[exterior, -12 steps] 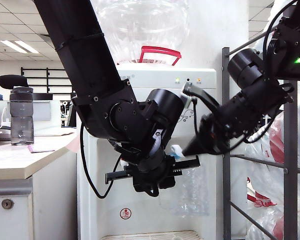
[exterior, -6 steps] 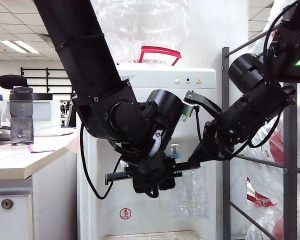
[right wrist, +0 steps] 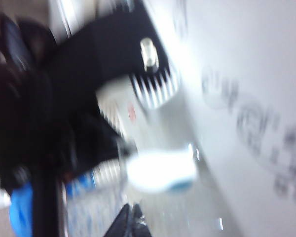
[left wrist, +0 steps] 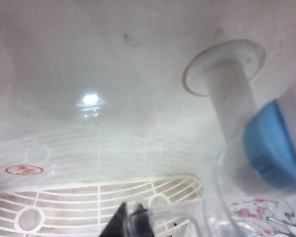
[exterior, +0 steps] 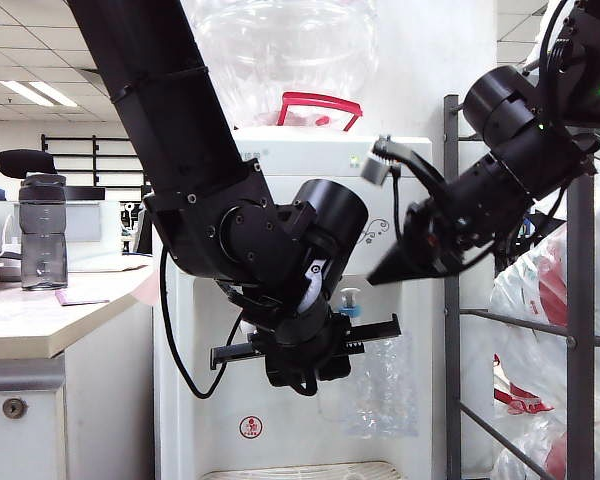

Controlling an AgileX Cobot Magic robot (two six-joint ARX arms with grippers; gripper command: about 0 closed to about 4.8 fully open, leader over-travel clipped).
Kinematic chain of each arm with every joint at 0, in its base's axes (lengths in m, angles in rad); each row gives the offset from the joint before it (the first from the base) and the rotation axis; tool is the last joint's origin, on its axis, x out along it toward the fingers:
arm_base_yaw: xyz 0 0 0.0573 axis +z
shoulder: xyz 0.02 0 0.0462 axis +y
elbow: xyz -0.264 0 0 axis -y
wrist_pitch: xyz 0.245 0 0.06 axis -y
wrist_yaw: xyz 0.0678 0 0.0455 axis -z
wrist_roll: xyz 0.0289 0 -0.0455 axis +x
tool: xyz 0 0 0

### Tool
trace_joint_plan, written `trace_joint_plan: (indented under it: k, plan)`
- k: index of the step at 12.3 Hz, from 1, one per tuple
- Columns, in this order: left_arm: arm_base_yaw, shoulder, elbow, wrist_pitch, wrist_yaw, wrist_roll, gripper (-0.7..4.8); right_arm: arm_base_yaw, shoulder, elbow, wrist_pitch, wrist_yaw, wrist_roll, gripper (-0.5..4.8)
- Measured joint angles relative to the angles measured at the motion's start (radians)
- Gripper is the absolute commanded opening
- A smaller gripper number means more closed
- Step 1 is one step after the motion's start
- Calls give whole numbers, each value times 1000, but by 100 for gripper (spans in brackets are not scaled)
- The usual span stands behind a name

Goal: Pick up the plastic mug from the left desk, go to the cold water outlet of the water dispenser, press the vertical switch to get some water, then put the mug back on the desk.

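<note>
Clear dimpled plastic marks the plastic mug [exterior: 382, 385], which hangs in the air against the front of the white water dispenser [exterior: 310, 165], directly below the cold water outlet [left wrist: 271, 148], the small white tap with a blue band. The left claw [left wrist: 131, 221] carries it: in the left wrist view the two dark fingertips are pressed close together on a piece of transparent plastic at the mug's edge, so it is pinching the mug by a thin part. The mug is well away from the pale beige surface [exterior: 30, 320] on the left, where only a tall clear bottle with a black lid [exterior: 43, 232] stands.

The step in hand looks like the press of the vertical switch [exterior: 351, 294], the little white lever rising from the blue-banded tap. The right claw [exterior: 378, 279] hovers above and to the right of that lever, apart from it, its fingers pressed together into one dark point and holding nothing. The right wrist view is too blurred to show more than a white and blue shape near the tips.

The next move probably calls for lowering that point onto the lever and pushing, while the left arm keeps the mug's mouth under the spout.

The mug's wall is colourless and hammered-looking. Whether any water is in it cannot be told.
</note>
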Motion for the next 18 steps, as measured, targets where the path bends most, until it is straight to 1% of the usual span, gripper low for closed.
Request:
trace_joint_plan:
  k: [2,5,8,11,14,18]
  plan:
    - [0,0,0,0,0,0,-7,0,1,0,11,-30,12,-5]
    - [0,0,-1,0,1,0,-7,0,1,-1,56,-35,14,-5]
    - [0,0,-1,1,2,0,-7,1,7,0,94,-64,15,-5]
    - [0,0,-1,1,2,0,-7,6,64,1,99,-58,15,-5]
    - [0,0,-1,1,2,0,-7,25,82,1,150,-54,17,-5]
    - [0,0,-1,0,2,0,-7,31,83,1,167,-52,19,-5]
